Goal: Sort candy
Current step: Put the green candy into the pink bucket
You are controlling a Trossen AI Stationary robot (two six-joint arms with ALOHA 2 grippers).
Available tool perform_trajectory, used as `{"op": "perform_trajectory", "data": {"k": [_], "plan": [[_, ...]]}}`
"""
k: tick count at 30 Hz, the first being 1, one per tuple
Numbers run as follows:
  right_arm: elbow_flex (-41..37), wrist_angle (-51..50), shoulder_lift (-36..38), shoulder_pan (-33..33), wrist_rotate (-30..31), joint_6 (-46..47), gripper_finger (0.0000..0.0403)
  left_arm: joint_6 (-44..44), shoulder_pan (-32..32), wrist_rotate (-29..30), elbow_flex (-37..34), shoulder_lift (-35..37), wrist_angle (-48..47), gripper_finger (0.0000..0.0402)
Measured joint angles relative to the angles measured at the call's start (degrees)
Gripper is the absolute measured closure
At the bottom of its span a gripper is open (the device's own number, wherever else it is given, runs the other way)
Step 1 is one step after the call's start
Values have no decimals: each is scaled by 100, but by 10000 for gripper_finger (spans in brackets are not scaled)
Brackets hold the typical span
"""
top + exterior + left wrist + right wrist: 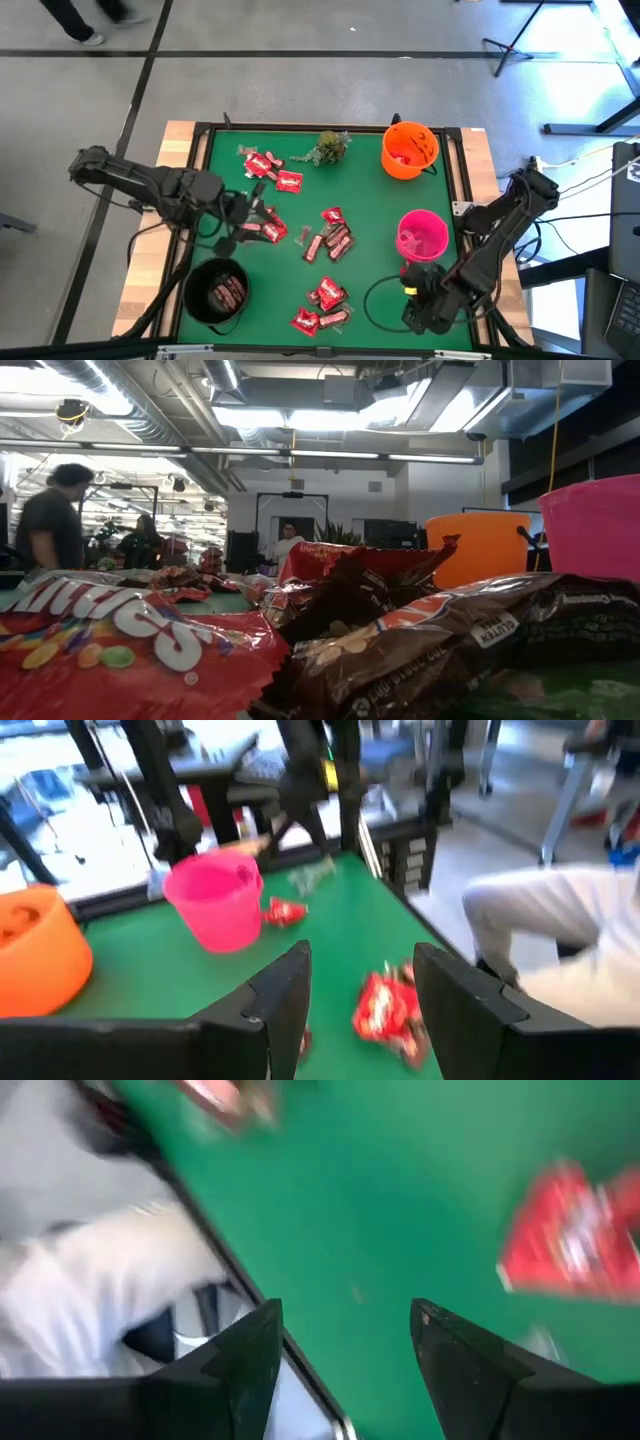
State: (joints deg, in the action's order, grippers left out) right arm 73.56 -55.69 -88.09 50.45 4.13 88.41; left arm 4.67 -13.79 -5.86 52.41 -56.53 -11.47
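Where claws gape, green felt (370, 250) bare

The candy (325, 240) lies scattered in loose clusters on the green bench (370, 200). Bright red square packets with white print and dark brown-red bars lie flat, some overlapping. One cluster sits near the far left corner, another at the middle, a third at the near edge, and a few pieces lie left of centre. More bars lie inside the black bowl (216, 291); some red pieces show inside the orange bowl (410, 150).
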Motion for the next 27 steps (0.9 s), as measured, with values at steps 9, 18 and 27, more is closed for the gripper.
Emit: {"op": "perform_trajectory", "data": {"k": [9,18,27], "plan": [[-22,-874,-356,627,-1542,2179,185,-414,469,-264,-368,-42,939,234],[-83,-979,-788,847,-1578,3230,185,-390,460,-484,-394,-52,1014,234],[-1163,372,-1020,842,-2507,3397,185,-215,462,-584,-394,-52,1156,234]]}}
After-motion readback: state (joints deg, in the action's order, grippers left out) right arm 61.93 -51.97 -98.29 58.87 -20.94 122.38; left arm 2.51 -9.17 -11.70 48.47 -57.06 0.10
